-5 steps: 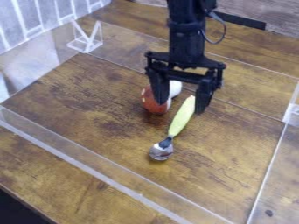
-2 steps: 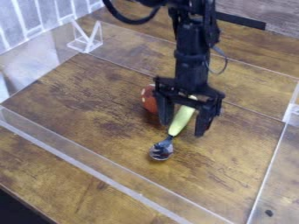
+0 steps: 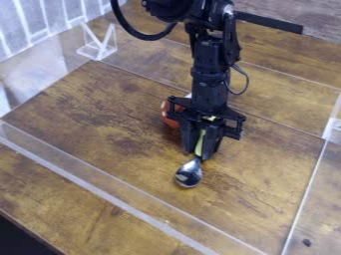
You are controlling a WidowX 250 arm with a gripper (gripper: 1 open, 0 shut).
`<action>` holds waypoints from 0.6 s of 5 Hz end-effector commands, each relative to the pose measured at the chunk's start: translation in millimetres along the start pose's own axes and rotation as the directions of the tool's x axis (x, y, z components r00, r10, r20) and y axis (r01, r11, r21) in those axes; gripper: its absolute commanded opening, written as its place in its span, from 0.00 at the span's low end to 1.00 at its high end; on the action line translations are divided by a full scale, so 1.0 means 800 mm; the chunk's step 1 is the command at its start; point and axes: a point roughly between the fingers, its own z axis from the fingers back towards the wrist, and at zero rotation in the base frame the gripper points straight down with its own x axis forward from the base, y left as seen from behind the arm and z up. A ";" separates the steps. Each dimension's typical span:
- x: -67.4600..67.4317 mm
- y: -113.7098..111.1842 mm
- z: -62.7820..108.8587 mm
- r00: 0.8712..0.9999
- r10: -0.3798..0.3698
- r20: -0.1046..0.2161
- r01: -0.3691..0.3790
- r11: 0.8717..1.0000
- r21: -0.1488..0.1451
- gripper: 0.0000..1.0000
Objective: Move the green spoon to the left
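Note:
The green spoon [image 3: 189, 177] lies on the wooden table, its shiny silver bowl toward the front and its yellow-green handle running up and back between my fingers. My gripper [image 3: 202, 151] points straight down, low over the table, with its two black fingers drawn in against the handle. Most of the handle is hidden by the fingers [image 3: 217, 145]. Only a sliver of yellow-green shows between them.
A red-brown capped toy mushroom [image 3: 170, 116] sits just behind and left of the gripper, partly hidden by it. A low clear acrylic wall [image 3: 80, 169] frames the wooden work area. A small clear stand [image 3: 96, 42] is at the back left.
The gripper came down over the spoon's handle and its wide-open fingers drew in around it. The spoon's bowl has shifted slightly toward the right and front.

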 end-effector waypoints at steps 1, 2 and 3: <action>-0.001 -0.012 0.030 0.997 -0.069 0.038 0.069 0.998 0.008 0.00; 0.001 0.002 0.036 0.997 -0.069 0.026 0.069 0.998 0.009 0.00; 0.003 0.016 0.043 0.998 -0.067 0.018 0.067 0.998 0.006 0.00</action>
